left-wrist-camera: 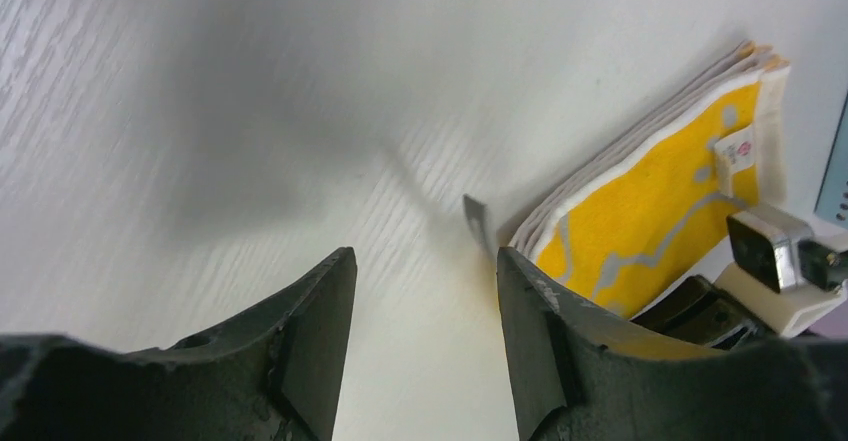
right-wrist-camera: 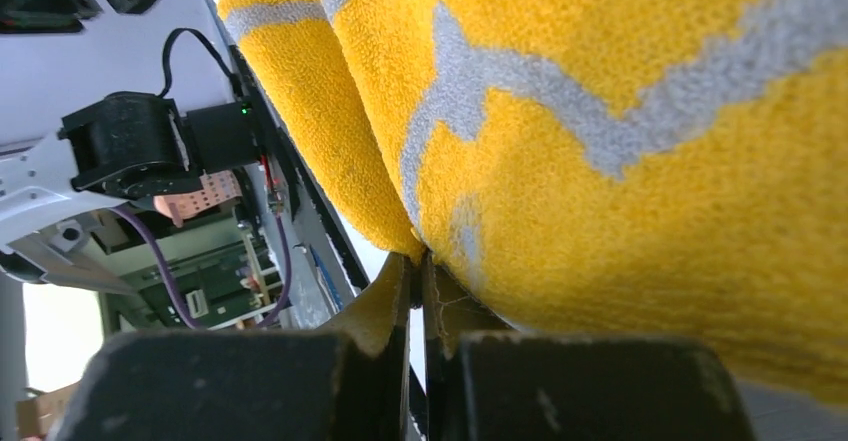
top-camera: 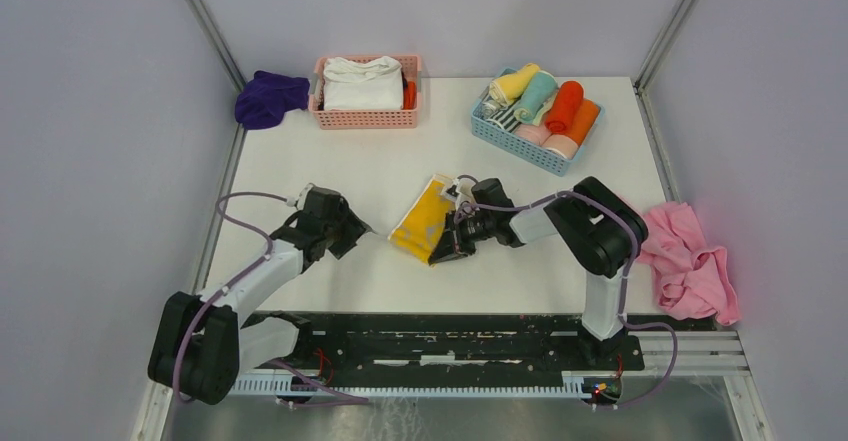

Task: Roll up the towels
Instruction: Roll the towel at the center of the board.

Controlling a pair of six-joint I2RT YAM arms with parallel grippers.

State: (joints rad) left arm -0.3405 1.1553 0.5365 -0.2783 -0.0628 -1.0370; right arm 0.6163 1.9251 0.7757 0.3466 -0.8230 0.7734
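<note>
Top view: yellow-and-grey folded terry towel [top-camera: 420,219] is laid flat mid-counter [top-camera: 400,151]. Its near end is met by right claw [top-camera: 450,243]. Left claw [top-camera: 355,229] is held just left of the towel, not touching. Blue plastic basket [top-camera: 520,146] of rolled towels is set at the far right.

Left wrist: left claw [left-wrist-camera: 425,261] is released, with only bare counter between the fingers. The towel is seen beyond the right finger.

Right wrist: right claw [right-wrist-camera: 415,271] is clenched on the towel's edge.
</note>
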